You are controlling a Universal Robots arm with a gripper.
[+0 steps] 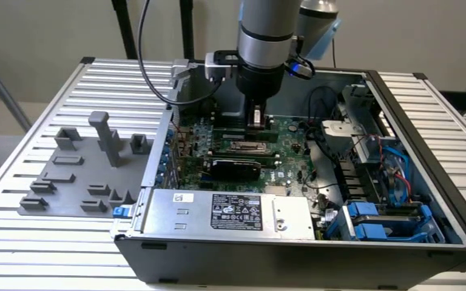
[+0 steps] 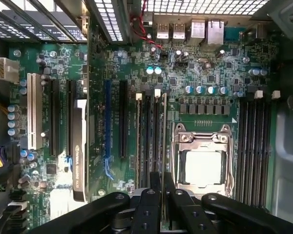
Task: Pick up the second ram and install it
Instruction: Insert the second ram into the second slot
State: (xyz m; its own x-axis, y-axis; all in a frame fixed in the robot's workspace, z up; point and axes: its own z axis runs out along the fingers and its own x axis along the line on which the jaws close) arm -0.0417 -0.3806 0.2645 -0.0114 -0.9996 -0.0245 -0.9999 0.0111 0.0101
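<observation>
Hovering inside the open PC case [image 1: 427, 151], the tool [image 2: 162, 187] is pinched shut on the second ram [image 2: 164, 131] — stick standing edge-on over the motherboard [image 2: 205, 73] slots left of the CPU socket [image 2: 203, 163].

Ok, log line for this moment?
end effector: shut on second ram | place: inside open case, above memory slots beside CPU socket | seating: cannot tell

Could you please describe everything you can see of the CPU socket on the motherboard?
The CPU socket is a square frame of shiny metal with a pale, flat square plate in its middle and round fastenings near two corners. It lies flat on the green motherboard, with no cooler on it. Long black memory slots run along both of its sides. Nothing rests on it.
</observation>
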